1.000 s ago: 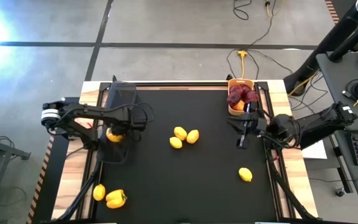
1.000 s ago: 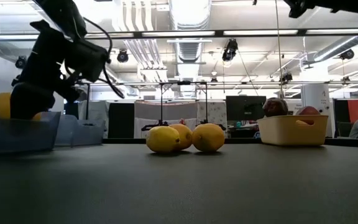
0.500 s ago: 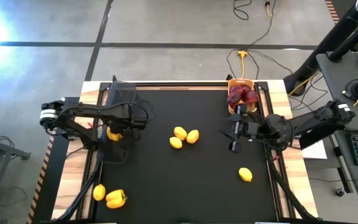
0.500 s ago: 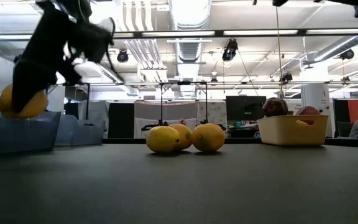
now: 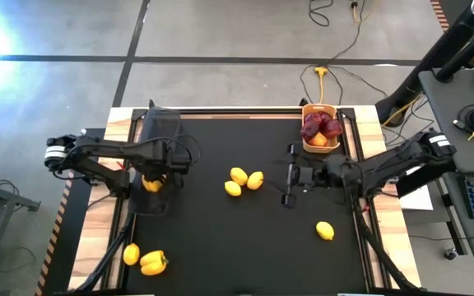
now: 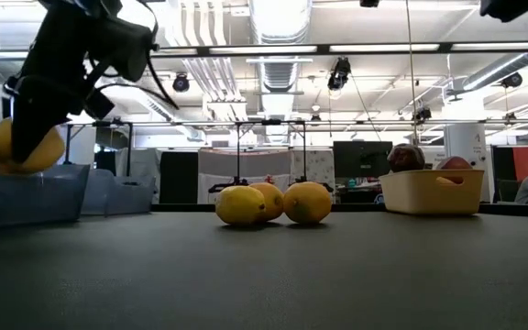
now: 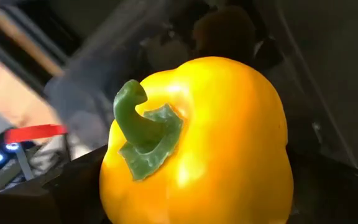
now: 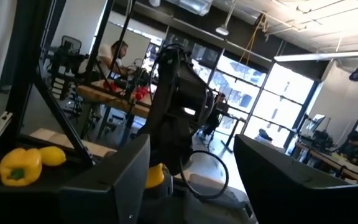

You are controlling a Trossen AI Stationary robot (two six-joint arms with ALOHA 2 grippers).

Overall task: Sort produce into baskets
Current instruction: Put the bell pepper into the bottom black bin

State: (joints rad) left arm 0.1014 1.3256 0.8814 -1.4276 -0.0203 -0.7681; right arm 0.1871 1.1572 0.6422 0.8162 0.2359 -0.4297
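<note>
A lone lemon (image 5: 325,231) lies at 5 o'clock, three lemons (image 5: 243,181) at centre. At 9 o'clock the left gripper (image 5: 155,171) holds a yellow pepper (image 7: 197,143) over the black basket (image 5: 159,140). The empty, part-open right gripper (image 5: 290,182) could knock the lemons. The yellow basket (image 5: 320,131) sits at 1 o'clock.

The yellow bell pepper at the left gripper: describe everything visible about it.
The yellow bell pepper is glossy and smooth, with a curled green stem and calyx facing the wrist camera. It looks whole and unblemished. From above it sits beneath the left gripper, over the black basket; in the low view it shows above the basket's wall. The left gripper holds it.
</note>
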